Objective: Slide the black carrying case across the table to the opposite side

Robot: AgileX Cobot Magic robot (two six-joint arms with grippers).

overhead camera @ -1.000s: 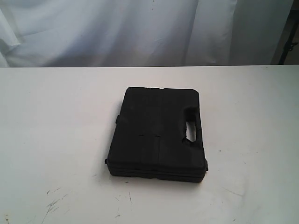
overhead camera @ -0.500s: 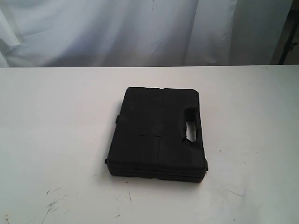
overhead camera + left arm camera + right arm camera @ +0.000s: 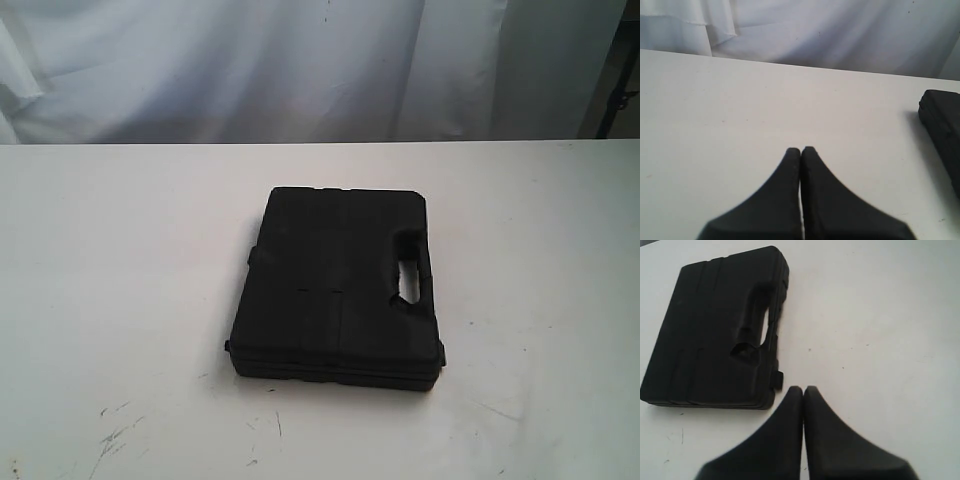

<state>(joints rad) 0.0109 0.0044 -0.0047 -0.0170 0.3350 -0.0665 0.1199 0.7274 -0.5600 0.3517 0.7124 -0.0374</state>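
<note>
The black carrying case [image 3: 335, 283] lies flat near the middle of the white table [image 3: 120, 270], its handle cut-out on the right side. Neither gripper shows in the exterior view. In the right wrist view my right gripper [image 3: 803, 389] is shut and empty, just off the near corner of the case [image 3: 715, 335]. My left gripper [image 3: 801, 149] is shut with nothing in it, over bare table; only an edge of the case [image 3: 942, 130] shows at that view's side.
A white curtain [image 3: 300, 60] hangs behind the table's far edge. Small black scuff marks [image 3: 115, 435] lie on the tabletop near the front left. A dark object [image 3: 620, 100] stands at the far right beyond the table.
</note>
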